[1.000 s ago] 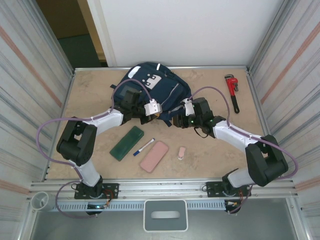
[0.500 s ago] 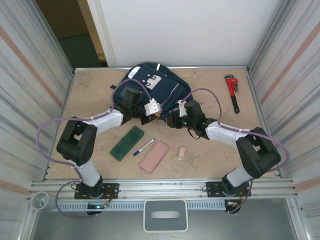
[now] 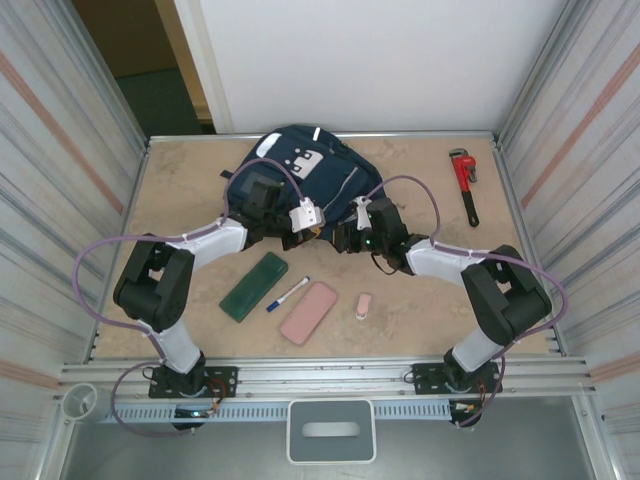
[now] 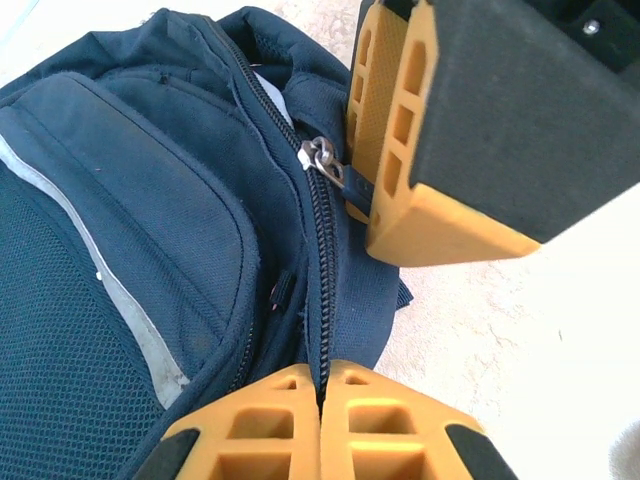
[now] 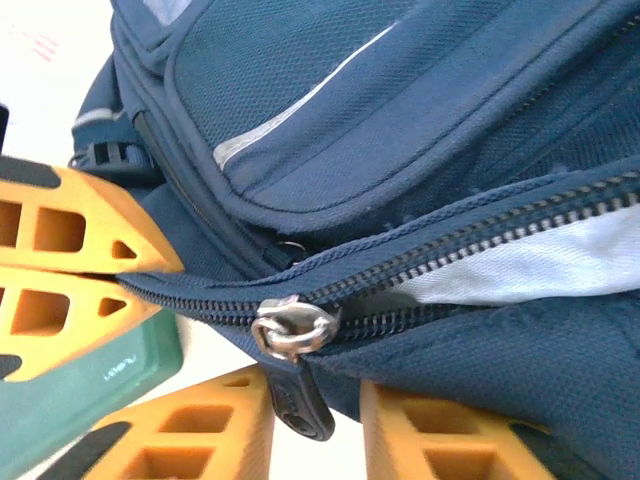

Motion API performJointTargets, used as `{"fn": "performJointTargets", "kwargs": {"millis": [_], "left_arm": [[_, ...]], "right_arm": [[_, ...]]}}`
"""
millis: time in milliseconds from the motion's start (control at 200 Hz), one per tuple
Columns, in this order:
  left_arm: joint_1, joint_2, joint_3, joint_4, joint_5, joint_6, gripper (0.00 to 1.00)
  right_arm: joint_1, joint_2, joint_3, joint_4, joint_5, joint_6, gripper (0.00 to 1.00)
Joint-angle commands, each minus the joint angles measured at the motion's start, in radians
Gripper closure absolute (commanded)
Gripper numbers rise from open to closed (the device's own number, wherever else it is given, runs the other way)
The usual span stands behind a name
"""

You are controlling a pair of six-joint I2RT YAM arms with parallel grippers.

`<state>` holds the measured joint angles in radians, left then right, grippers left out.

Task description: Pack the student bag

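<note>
The bag is pinched at its opening by the closed left hand. The zipper pull is bracketed, ungripped, between the narrowly parted fingers of the right hand.

Black-and-white twin arms
Lilac cables looped off both; orange ribbed jaws sat on black housings.

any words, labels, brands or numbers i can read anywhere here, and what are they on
No text here reads for certain.
On the green surface low left in the right wrist view: one short pale word, too small and blurred to read.
On the white patch of the student bag: grey marks, too small to read.
</note>
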<state>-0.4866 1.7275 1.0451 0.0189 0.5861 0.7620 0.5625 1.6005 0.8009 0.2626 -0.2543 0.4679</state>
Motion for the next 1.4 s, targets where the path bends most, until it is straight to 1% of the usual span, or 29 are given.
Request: {"fn": "performJointTargets", "kwargs": {"millis": [0, 50, 90, 145, 301, 431, 481, 526, 691, 817, 872, 912, 967, 1002, 1032, 1052, 1087, 1147, 1247, 1282, 1317, 1348, 1393], "left_arm": [[-0.024, -0.034, 0.042, 0.007, 0.054, -0.002, 1.00], [-0.024, -0.034, 0.043, 0.001, 0.037, 0.006, 1.00], [-0.024, -0.035, 0.041, 0.000, 0.021, 0.009, 1.00], [-0.024, -0.037, 0.038, 0.002, -0.008, 0.016, 1.00], [-0.023, -0.033, 0.026, 0.001, -0.069, 0.040, 1.00], [-0.023, -0.023, 0.020, 0.005, -0.065, 0.048, 1.00], [-0.023, -0.023, 0.013, 0.017, -0.057, 0.046, 1.00], [-0.023, -0.026, 0.009, 0.024, -0.055, 0.045, 1.00], [-0.018, -0.025, 0.002, 0.025, -0.083, 0.049, 1.00], [-0.017, -0.014, -0.005, 0.021, -0.070, 0.054, 1.00], [-0.017, -0.007, -0.002, 0.008, -0.050, 0.053, 1.00], [-0.018, -0.001, 0.006, -0.005, -0.030, 0.045, 1.00], [-0.022, 0.004, 0.017, -0.015, -0.005, 0.028, 0.91], [-0.024, 0.005, 0.024, -0.021, 0.013, 0.019, 0.82], [-0.024, 0.003, 0.030, -0.023, 0.026, 0.006, 0.72], [-0.024, 0.001, 0.032, -0.020, 0.032, -0.006, 0.68], [-0.024, -0.004, 0.034, -0.015, 0.048, -0.025, 0.62], [-0.024, -0.019, 0.034, -0.002, 0.069, -0.054, 0.52], [-0.024, -0.033, 0.036, 0.015, 0.079, -0.092, 0.41], [-0.027, -0.027, 0.043, 0.020, 0.065, -0.102, 0.39], [-0.034, -0.014, 0.054, 0.015, 0.036, -0.102, 0.37], [-0.042, 0.002, 0.070, 0.006, -0.005, -0.098, 0.36], [-0.061, 0.030, 0.098, -0.015, -0.088, -0.080, 0.35]], "right_arm": [[-0.006, -0.001, 0.042, 0.035, -0.005, 0.018, 0.87], [-0.010, -0.010, 0.042, -0.001, 0.015, 0.016, 0.95], [-0.015, -0.022, 0.038, -0.032, 0.036, 0.015, 1.00], [-0.022, -0.048, 0.026, -0.075, 0.058, 0.013, 1.00], [-0.010, -0.140, 0.012, -0.232, 0.198, -0.025, 1.00], [0.004, -0.167, 0.053, -0.385, 0.342, -0.044, 1.00], [-0.004, -0.162, 0.065, -0.425, 0.372, -0.043, 1.00], [-0.018, -0.159, 0.069, -0.446, 0.367, -0.041, 1.00], [-0.101, -0.151, 0.075, -0.512, 0.240, -0.030, 1.00], [-0.196, -0.122, 0.095, -0.578, 0.081, -0.026, 1.00], [-0.216, -0.108, 0.105, -0.583, -0.002, -0.042, 1.00], [-0.218, -0.101, 0.102, -0.554, -0.087, -0.058, 1.00], [-0.217, -0.086, 0.094, -0.497, -0.227, -0.067, 1.00], [-0.217, -0.073, 0.093, -0.460, -0.310, -0.062, 1.00], [-0.217, -0.056, 0.095, -0.443, -0.361, -0.058, 1.00], [-0.216, -0.046, 0.098, -0.435, -0.384, -0.055, 1.00], [-0.214, -0.033, 0.100, -0.424, -0.400, -0.052, 1.00], [-0.214, -0.030, 0.093, -0.419, -0.390, -0.055, 1.00], [-0.233, -0.038, 0.068, -0.387, -0.404, -0.034, 1.00], [-0.241, -0.037, 0.058, -0.368, -0.423, -0.015, 0.93], [-0.250, -0.032, 0.050, -0.348, -0.446, 0.005, 0.83], [-0.257, -0.030, 0.043, -0.335, -0.460, 0.020, 0.75], [-0.267, -0.037, 0.029, -0.323, -0.464, 0.035, 0.67]]}}
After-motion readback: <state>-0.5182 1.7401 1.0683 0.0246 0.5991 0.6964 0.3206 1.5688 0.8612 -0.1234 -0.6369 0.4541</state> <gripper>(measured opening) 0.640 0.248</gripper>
